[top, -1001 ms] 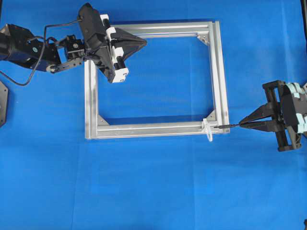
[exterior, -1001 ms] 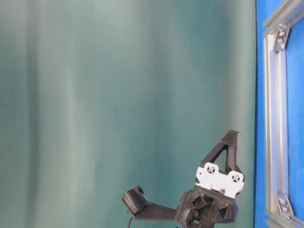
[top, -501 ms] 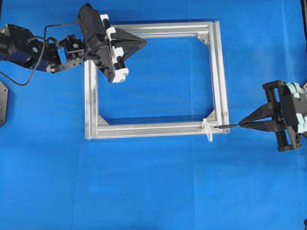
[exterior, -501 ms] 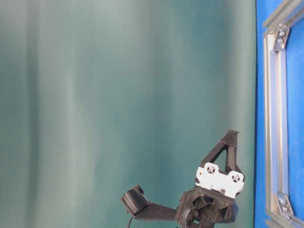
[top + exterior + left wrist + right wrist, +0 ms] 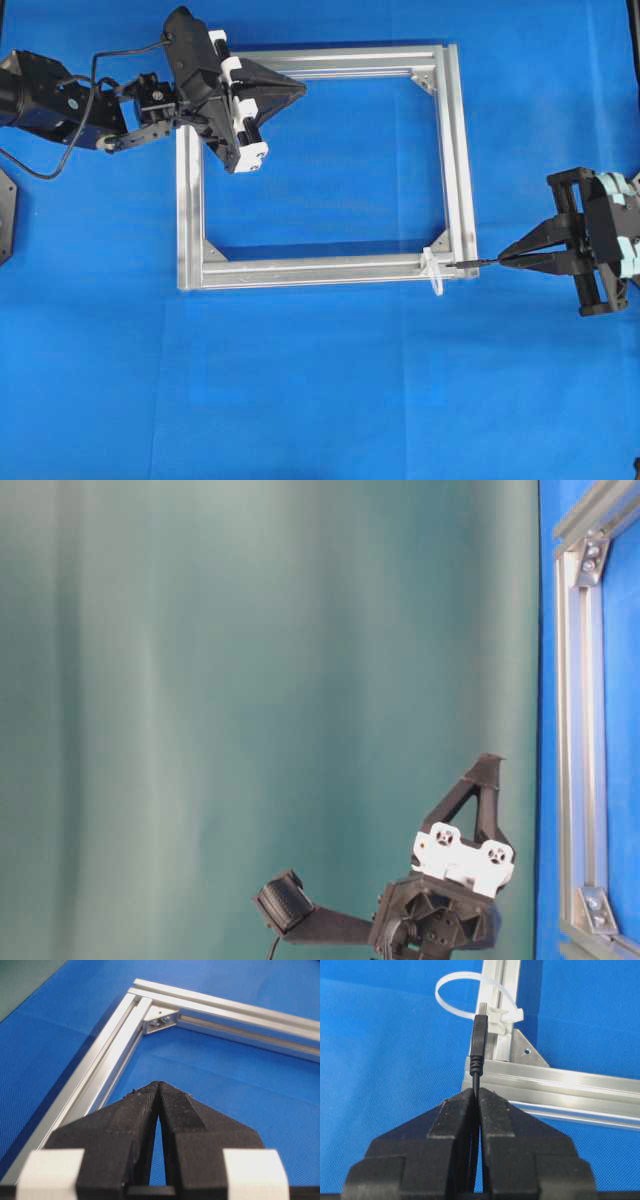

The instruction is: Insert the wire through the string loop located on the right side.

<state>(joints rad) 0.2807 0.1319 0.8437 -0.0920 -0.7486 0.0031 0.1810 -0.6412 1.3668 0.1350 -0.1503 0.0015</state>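
My right gripper (image 5: 503,260) (image 5: 477,1091) is shut on the wire (image 5: 478,1055), a thin black cable whose dark plug tip (image 5: 466,264) points left at the frame's near right corner. The string loop (image 5: 465,996) (image 5: 436,275), whitish and translucent, is tied to that corner; the plug tip stands just short of it, beside its fastening. My left gripper (image 5: 301,89) (image 5: 158,1085) hovers shut and empty over the frame's far left corner.
A silver rectangular aluminium frame (image 5: 453,160) (image 5: 115,1050) (image 5: 560,1085) lies on the blue mat, with grey corner brackets (image 5: 161,1017) (image 5: 527,1052). The table-level view shows the left gripper (image 5: 488,770) before a green backdrop, with the frame rail (image 5: 580,730) at the right.
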